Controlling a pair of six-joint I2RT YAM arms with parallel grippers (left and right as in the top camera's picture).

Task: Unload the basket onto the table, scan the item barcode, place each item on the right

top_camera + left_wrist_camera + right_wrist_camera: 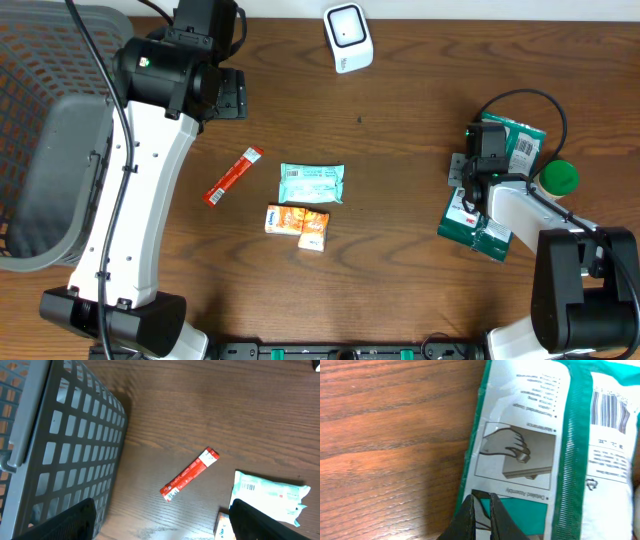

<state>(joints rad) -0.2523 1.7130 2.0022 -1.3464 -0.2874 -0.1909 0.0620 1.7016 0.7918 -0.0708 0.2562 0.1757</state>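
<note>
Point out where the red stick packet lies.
Overhead, the red stick packet lies slanted on the table left of centre, between the left arm and the teal wrapper.

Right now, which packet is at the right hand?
The green-and-white packet at the far right, directly under the right hand; the red stick, teal wrapper and orange packs lie further left, apart from it.

A mock shop checkout: scanner (347, 37), basket (30, 60), packaged snacks (311, 184).
</note>
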